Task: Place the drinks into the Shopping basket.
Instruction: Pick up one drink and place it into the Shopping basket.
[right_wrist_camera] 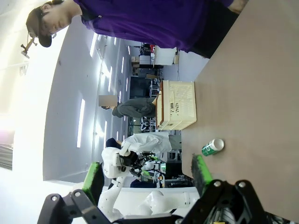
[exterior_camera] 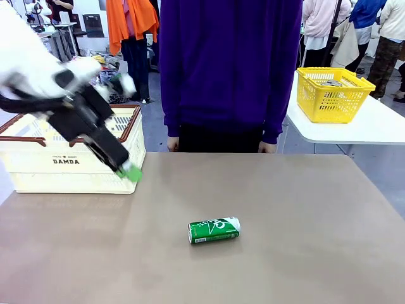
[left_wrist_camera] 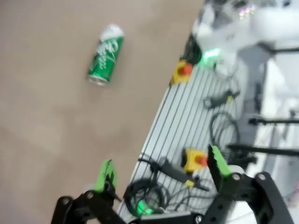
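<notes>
Basket (exterior_camera: 38,161) is set at far left of counter (exterior_camera: 304,221); front wall partly covered by left hand (left_wrist_camera: 161,164), contents not made out. Left hand is spread open, empty, nr basket's right corner. Green can (exterior_camera: 214,230) is laid on its side mid-counter, well apart from basket. Judged light, thin-walled, slick, apt to roll; to be gripped across body at approx. mid-length. Right hand (right_wrist_camera: 147,172) is seen open, empty.
</notes>
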Robot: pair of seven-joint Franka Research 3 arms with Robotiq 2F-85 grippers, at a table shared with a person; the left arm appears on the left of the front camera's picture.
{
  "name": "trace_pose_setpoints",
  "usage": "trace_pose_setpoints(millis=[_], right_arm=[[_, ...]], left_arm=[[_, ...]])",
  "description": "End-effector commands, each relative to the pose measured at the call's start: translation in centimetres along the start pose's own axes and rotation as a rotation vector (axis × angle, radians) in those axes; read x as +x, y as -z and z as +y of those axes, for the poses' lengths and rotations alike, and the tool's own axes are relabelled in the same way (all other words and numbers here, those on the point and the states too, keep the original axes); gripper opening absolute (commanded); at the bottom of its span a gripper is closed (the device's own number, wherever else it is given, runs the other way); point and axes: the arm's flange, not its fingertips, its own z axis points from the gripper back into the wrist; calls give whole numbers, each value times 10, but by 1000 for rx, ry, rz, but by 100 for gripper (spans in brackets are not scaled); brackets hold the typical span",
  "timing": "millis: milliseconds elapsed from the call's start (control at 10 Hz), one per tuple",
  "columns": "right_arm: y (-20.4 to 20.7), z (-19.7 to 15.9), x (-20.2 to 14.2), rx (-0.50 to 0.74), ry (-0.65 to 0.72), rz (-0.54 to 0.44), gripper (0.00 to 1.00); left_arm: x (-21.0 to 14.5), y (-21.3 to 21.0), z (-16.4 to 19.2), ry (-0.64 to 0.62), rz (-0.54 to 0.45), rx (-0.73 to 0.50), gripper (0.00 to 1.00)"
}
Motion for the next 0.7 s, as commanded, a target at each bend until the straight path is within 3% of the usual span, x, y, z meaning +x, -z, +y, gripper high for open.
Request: trace_pose_setpoints(millis=[0, 100, 200, 600], right_arm=[[-2, 3, 1, 8, -9, 2, 100], [-2, 3, 1, 8, -9, 2, 100], [-2, 3, 1, 8, -9, 2, 100], [-2, 3, 1, 8, -9, 2, 100]], left_arm=[[2, 13, 21, 63, 85, 52, 100], [-7, 9, 31, -17, 66, 86, 100], [5, 21, 4, 43, 85, 19, 100], [6, 25, 9, 55, 97, 17, 100]])
